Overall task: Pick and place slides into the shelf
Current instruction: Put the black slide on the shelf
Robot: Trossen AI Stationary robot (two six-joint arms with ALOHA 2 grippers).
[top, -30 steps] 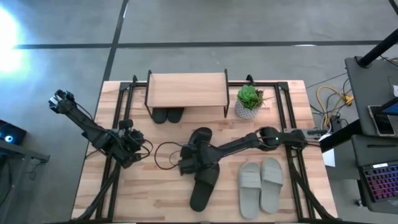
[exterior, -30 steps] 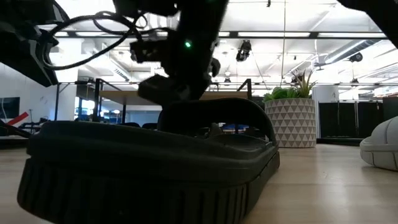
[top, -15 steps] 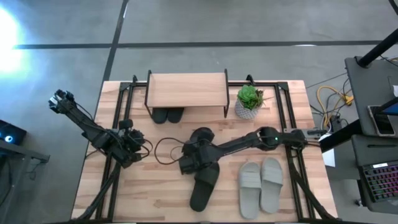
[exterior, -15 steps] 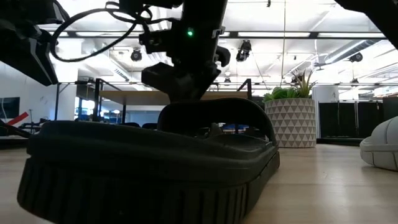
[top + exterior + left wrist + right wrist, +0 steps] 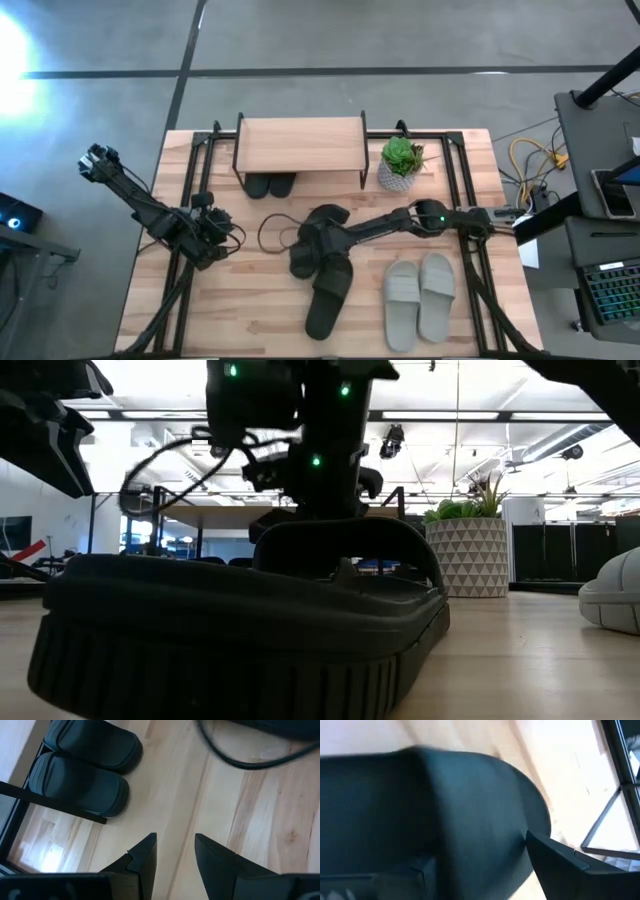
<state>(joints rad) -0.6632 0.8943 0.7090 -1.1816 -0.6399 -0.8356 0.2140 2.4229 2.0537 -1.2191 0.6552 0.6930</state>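
Note:
Two black slides lie mid-table: one [image 5: 326, 222] under my right gripper [image 5: 308, 248], the other [image 5: 326, 298] nearer the near edge. In the low view a black slide [image 5: 240, 622] fills the foreground, and the right gripper [image 5: 318, 520] stands just above its strap. In the right wrist view that slide [image 5: 460, 805] lies between the spread fingers, so the gripper is open. A grey pair [image 5: 420, 294] lies to the right. A black pair [image 5: 270, 185] rests under the shelf [image 5: 300, 145]. My left gripper [image 5: 175, 854] is open and waits at the table's left. My right gripper comes down from above with one finger [image 5: 565, 857] beside the black slide's rounded end [image 5: 520, 815] and the other at the far side of it. The slide lies flat on the table. I cannot tell whether the fingers touch it.
A potted plant [image 5: 402, 162] stands right of the shelf, also in the low view as the pot [image 5: 470, 555]. A loose cable loop [image 5: 272, 235] lies between the two arms. Black frame rails [image 5: 190, 200] run along both table sides. Bare wood [image 5: 240, 300] lies near the front left.
The right gripper has shifted a little toward the shelf, turned about, and come lower over the black slide's strap. Its cable loop has swung along with it. The slides have stayed in place.

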